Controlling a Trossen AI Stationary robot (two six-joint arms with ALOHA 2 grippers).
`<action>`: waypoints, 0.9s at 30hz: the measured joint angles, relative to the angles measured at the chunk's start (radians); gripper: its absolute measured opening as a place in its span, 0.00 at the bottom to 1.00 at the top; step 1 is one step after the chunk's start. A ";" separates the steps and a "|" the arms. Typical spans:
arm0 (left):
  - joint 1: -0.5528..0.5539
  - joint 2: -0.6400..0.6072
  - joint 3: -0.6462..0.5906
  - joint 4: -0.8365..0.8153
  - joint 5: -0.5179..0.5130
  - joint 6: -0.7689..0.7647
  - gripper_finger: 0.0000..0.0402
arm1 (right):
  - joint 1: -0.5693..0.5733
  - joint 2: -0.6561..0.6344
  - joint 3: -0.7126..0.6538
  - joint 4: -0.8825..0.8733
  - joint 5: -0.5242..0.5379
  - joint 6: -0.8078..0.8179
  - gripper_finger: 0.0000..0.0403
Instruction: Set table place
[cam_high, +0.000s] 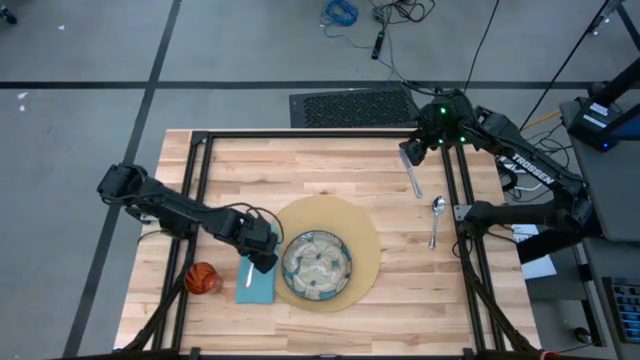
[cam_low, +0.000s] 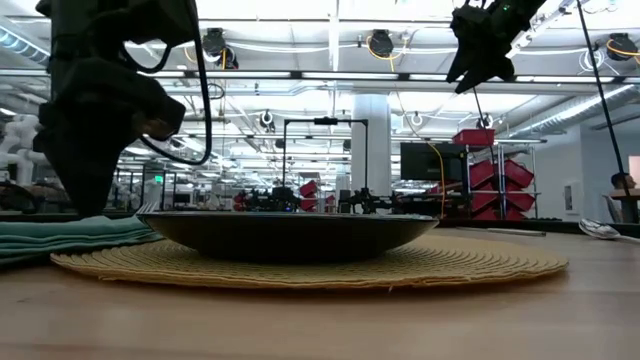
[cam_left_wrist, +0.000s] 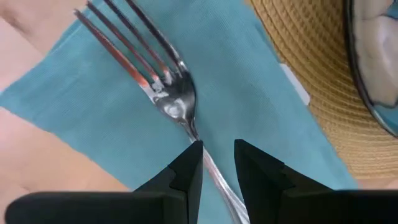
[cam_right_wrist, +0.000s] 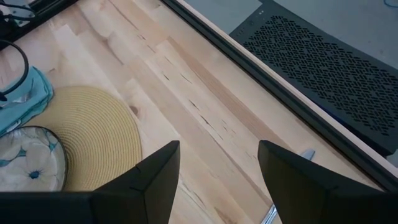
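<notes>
Hovering low over napkin: left gripper, fingers slightly parted, fork handle running between them. Contact with handle not clear from left wrist view; cannot tell whether gripped or released. Fork lying flat on light-blue napkin, tines pointing away from gripper. Napkin just beside mat, its edge touching or slightly overlapping woven rim. Orange cup just beyond napkin on side away from plate, near left table edge. Left arm reaching in from left table edge, elbow bent, wrist angled down toward napkin. Little free room around left gripper: plate rim close on one side, cup on other.

Poised high above far right corner of table: right gripper, fingers about half open, holding nothing. Knife lying on planks just below and beside it; spoon nearer front, beside mat, apart from knife. Bare wood open between right gripper and mat. Black frame rail running close behind right gripper; floor grate beyond far table edge.
</notes>
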 joint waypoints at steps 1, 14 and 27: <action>0.003 0.006 0.000 0.006 0.000 0.000 0.19 | 0.000 0.000 0.000 -0.001 0.000 0.000 0.52; 0.012 0.067 0.000 0.007 0.031 -0.004 0.19 | 0.000 0.000 0.000 -0.006 0.000 0.000 0.52; 0.012 0.068 0.000 0.008 0.045 -0.008 0.19 | 0.000 0.000 0.000 -0.006 0.000 0.000 0.52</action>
